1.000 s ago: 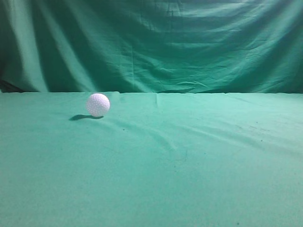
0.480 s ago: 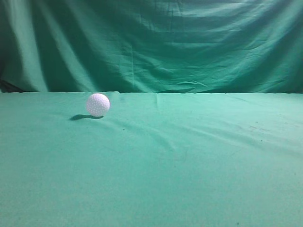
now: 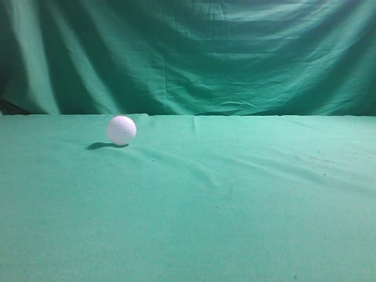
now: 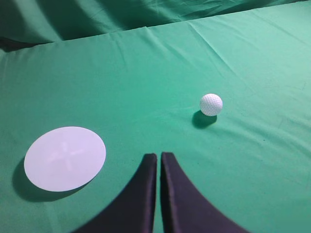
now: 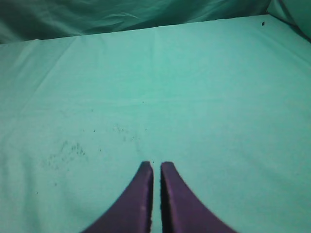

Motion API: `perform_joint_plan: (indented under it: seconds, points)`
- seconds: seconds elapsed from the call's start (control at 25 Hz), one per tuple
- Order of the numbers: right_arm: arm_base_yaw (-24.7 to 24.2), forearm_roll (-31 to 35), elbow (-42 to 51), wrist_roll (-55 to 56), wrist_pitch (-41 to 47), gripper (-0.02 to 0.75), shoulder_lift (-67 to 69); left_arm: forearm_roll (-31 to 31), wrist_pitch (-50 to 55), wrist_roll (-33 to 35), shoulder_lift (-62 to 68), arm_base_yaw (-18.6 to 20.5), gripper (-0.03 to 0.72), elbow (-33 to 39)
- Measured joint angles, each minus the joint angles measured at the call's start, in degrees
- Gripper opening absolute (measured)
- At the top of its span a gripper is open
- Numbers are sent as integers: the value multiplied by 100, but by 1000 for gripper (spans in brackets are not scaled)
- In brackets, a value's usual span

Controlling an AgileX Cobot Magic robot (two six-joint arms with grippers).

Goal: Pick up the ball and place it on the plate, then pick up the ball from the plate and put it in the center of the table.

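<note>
The white dimpled golf ball rests on the green cloth table, at the back left in the exterior view. In the left wrist view the ball lies ahead and to the right of my left gripper, which is shut and empty. The white round plate lies flat on the cloth to the left of that gripper. My right gripper is shut and empty above bare cloth. Neither gripper nor the plate shows in the exterior view.
The draped green backdrop curtain hangs behind the table's far edge. Small dark specks mark the cloth to the front left of the right gripper.
</note>
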Motion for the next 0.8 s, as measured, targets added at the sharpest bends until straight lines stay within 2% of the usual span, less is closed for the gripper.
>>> perform_joint_plan:
  seconds: [0.28,0.56,0.68,0.8]
  points:
    - [0,0,0,13,0,49,0,27,0,0,-69,0,0,0]
    - [0,0,0,13,0,49,0,994,668,-72,-930,0,0,0]
    - [0,0,0,13,0,49,0,1432,719,-368,-1335,0,0,47]
    - [0,0,0,13,0,49,0,1544,512,-686,-1757,0,0,421]
